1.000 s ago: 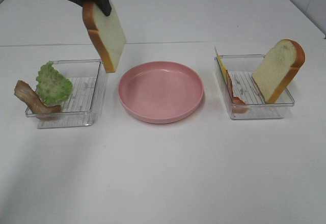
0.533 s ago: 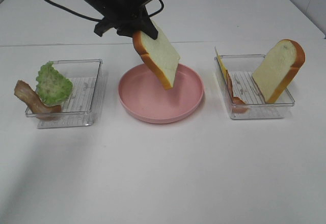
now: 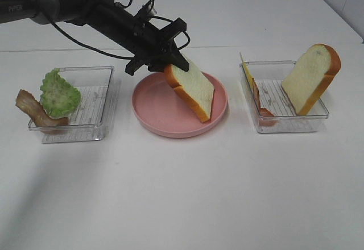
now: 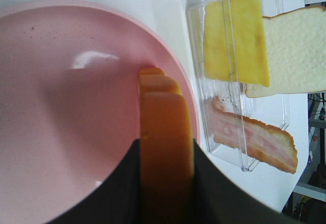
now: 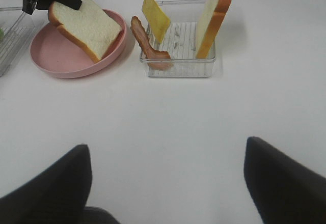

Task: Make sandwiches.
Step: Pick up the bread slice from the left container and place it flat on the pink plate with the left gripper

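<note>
One bread slice (image 3: 192, 88) has come across, now tilted low over the pink plate (image 3: 159, 109), left tool (image 3: 169, 65) pinching its crust. First layer's nearly down, I reckon; right tool (image 5: 165, 183) gapes wide, empty.

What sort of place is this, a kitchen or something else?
Probably a robot test bench or lab, not a kitchen: a bare white table, toy-looking food sorted into clear plastic trays, and a black robot arm holding a bread slice tilted over a pink plate.
</note>
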Controlling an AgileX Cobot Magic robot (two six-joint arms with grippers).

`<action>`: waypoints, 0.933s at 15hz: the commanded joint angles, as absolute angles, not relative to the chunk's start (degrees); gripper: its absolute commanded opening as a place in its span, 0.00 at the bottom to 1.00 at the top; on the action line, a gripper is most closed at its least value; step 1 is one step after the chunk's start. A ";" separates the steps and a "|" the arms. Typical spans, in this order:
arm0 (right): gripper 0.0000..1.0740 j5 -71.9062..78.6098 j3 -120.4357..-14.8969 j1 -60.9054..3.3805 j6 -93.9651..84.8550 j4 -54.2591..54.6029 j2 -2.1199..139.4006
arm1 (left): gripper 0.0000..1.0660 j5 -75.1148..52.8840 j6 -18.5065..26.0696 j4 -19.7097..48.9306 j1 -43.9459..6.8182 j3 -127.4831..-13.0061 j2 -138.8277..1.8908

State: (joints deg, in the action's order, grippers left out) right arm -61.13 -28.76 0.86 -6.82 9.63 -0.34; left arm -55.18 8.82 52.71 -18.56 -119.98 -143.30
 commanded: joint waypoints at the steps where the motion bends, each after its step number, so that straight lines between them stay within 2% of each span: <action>1: 0.72 -60.62 -28.65 1.03 -7.10 9.80 -1.09 | 0.00 -54.77 9.11 52.48 -18.39 -120.26 -143.24; 5: 0.72 -60.62 -28.65 1.03 -7.10 9.80 -1.09 | 0.01 -55.18 8.71 52.48 -18.56 -120.26 -143.24; 6: 0.72 -60.62 -28.65 1.03 -7.10 9.80 -1.09 | 0.10 -55.18 8.65 52.48 -18.56 -120.26 -143.24; 8: 0.72 -60.62 -28.65 1.03 -7.10 9.80 -1.09 | 0.35 -55.18 8.71 52.48 -18.56 -120.26 -143.24; 9: 0.72 -60.62 -28.65 1.03 -7.10 9.80 -1.09 | 0.51 -55.18 8.77 52.43 -18.56 -120.26 -143.18; 10: 0.72 -60.62 -28.65 1.03 -7.10 9.80 -1.09 | 0.62 -55.18 8.94 52.02 -18.56 -120.26 -143.07; 11: 0.72 -60.62 -28.65 1.03 -7.10 9.80 -1.09 | 0.67 -55.23 9.97 51.22 -18.56 -120.55 -143.07; 14: 0.72 -60.62 -28.65 1.03 -7.10 9.74 -1.09 | 0.67 -55.18 11.75 44.00 -20.23 -120.55 -143.07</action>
State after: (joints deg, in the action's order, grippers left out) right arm -61.13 -28.76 0.86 -6.82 9.63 -0.34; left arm -55.18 11.34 41.54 -20.45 -120.26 -143.18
